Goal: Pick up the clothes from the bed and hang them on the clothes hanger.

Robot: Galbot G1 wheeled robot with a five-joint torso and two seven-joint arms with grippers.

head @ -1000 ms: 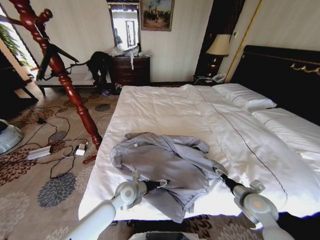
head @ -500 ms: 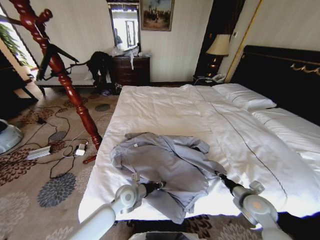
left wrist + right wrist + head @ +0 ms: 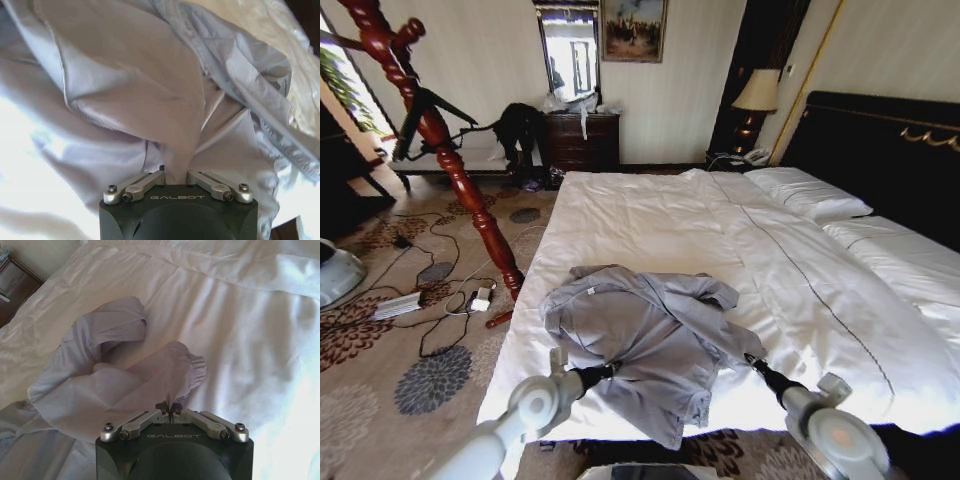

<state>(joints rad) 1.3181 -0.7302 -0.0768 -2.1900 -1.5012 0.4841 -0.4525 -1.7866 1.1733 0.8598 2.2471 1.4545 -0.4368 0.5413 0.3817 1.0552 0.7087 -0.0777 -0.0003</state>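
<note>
The clothes, a light grey-lavender shirt, lie crumpled on the near part of the white bed. My left gripper is at the shirt's near left edge, shut on a fold of its fabric. My right gripper is at the shirt's right edge, shut on a bunched piece of it. In the wrist views both the left gripper and the right gripper pinch cloth. The black clothes hanger hangs on the red wooden stand left of the bed.
Cables and power strips lie on the patterned carpet left of the bed. A dark dresser with a black garment beside it stands at the far wall. White pillows and a dark headboard are at the right.
My left gripper has drawn back to the left along the bed's near edge, and now holds the shirt's fabric. The right gripper has moved slightly nearer, now holding the shirt.
</note>
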